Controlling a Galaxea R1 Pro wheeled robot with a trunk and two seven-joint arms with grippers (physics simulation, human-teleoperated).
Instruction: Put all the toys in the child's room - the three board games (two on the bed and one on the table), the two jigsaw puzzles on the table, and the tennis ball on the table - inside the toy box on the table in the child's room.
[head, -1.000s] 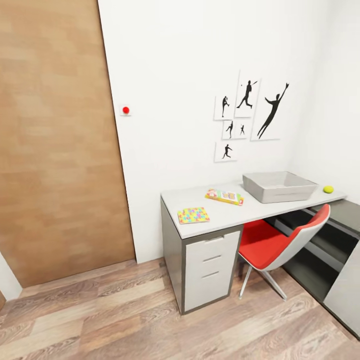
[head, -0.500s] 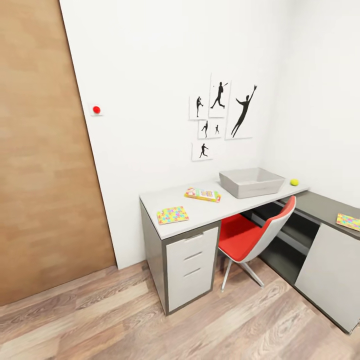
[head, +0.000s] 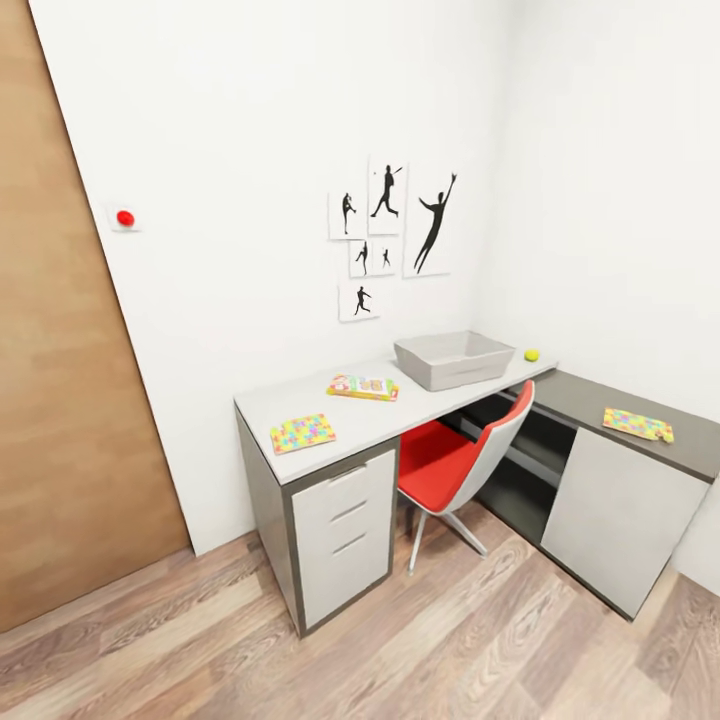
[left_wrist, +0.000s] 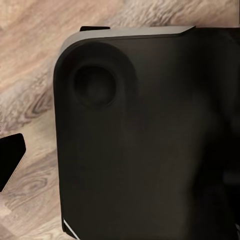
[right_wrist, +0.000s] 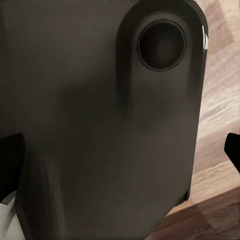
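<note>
Your view has swung right: a second jigsaw puzzle (head: 637, 424) now shows on the table's (head: 440, 405) side wing, toy box (head: 454, 359) nearby (hands' state: cannot tell).

The head view is bright and even, with soft shadow under the desk (head: 330, 420) and no glare. Lines lean outward near the edges. Both wrist views are dark, close and slightly blurred.
</note>
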